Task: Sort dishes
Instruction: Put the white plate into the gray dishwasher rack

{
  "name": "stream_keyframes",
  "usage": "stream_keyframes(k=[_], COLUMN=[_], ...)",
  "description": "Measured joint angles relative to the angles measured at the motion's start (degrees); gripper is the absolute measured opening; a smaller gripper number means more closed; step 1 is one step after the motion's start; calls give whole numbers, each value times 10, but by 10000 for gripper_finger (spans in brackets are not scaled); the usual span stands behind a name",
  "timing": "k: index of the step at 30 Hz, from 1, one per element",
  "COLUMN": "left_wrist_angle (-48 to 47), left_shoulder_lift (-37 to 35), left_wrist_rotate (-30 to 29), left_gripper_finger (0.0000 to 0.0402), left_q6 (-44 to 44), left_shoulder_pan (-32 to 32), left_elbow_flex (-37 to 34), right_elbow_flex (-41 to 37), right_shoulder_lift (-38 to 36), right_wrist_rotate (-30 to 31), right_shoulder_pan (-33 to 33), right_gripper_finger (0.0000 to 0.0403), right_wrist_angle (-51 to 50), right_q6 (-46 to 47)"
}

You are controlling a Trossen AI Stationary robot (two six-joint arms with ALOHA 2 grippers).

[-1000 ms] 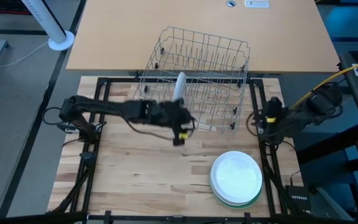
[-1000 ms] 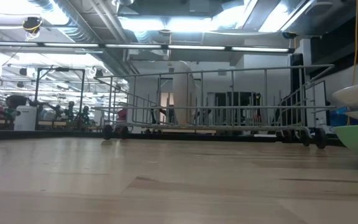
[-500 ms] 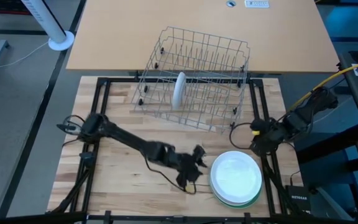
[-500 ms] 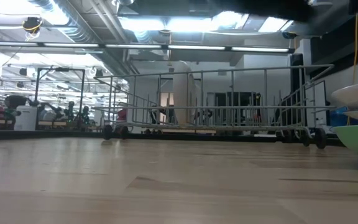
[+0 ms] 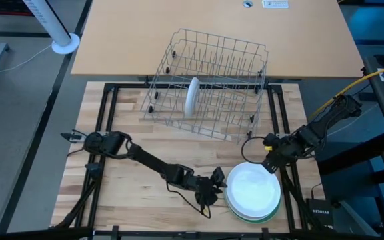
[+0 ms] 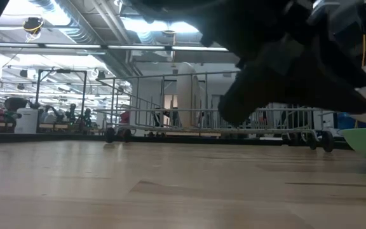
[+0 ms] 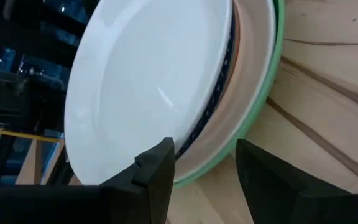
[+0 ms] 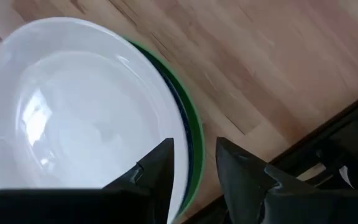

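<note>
High view: left claw (image 5: pixel 217 185) open, empty, beside the plate stack (image 5: pixel 253 192) near the surface's front-right corner; right claw (image 5: pixel 270 162) open, empty, at the stack's far rim.

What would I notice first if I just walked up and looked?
You'd spot the stack of plates near the table's front right, a white one on top and a green one at the bottom. Both open grippers close in on it: the left gripper at its left edge, the right gripper at its far right edge. Behind them sits a wire rack with one white plate standing on edge inside.
</note>
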Motion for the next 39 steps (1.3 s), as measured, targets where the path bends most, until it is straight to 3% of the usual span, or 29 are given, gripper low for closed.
stream_keyframes(k=[39], left_wrist_angle=[28], left_shoulder_lift=[1], left_wrist_rotate=[0], left_gripper_finger=[159], left_q6=[11], left_shoulder_pan=[0], left_elbow_flex=[0], right_elbow_flex=[-1], right_shoulder_lift=[101], right_wrist_rotate=[-10], right_shoulder_pan=[0], right_gripper_finger=[124], right_wrist_angle=[42], right_q6=[5])
